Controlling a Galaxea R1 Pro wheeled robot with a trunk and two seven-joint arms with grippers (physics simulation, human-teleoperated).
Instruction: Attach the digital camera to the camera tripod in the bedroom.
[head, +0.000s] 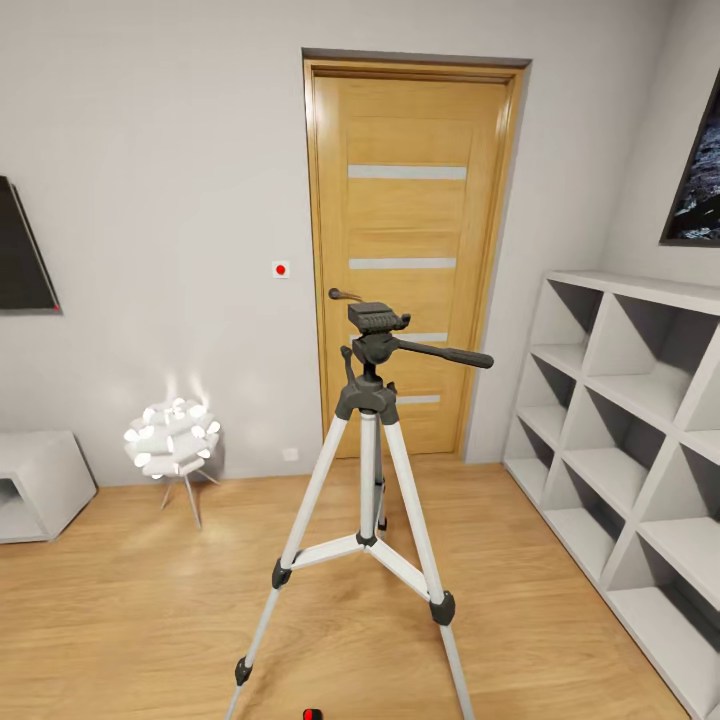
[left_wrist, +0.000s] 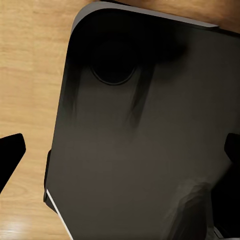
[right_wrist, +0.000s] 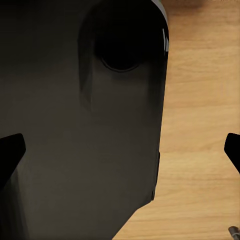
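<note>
Camera tripod (head: 367, 470) stands upright mid-room on the light wood floor (head: 130, 610), silver legs spread, black feet on the floor, black head (head: 378, 320) on top with the long pan handle (head: 445, 353) sticking out toward the shelf side. Nothing mounted on the head plate. Oak door (head: 412, 250) closed behind it, small white wall switch with red dot (head: 281, 269) just beside the door frame. White spiky-ball lamp (head: 172, 437) on thin legs, lit, near the wall, well apart from the tripod. Grey cube shelf (head: 630, 440) along the wall at the robot's right, compartments bare, dark picture (head: 700, 180) above it. Black TV (head: 22, 250) on the wall at the robot's left, grey low cabinet (head: 35, 480) below it. Small red-and-black object (head: 313, 714) at the bottom edge of the head view, cut off, could be the digital camera, can't tell. Left wrist view: left pincer (left_wrist: 125, 150) fingertips (left_wrist: 11, 150) spread wide, nothing between them, pointed down at a dark robot body panel (left_wrist: 140, 140) over the floor. Right wrist view: right pincer (right_wrist: 125, 150) fingertips (right_wrist: 10, 152) likewise spread, empty, over a dark panel (right_wrist: 85, 125) and wood floor.
</note>
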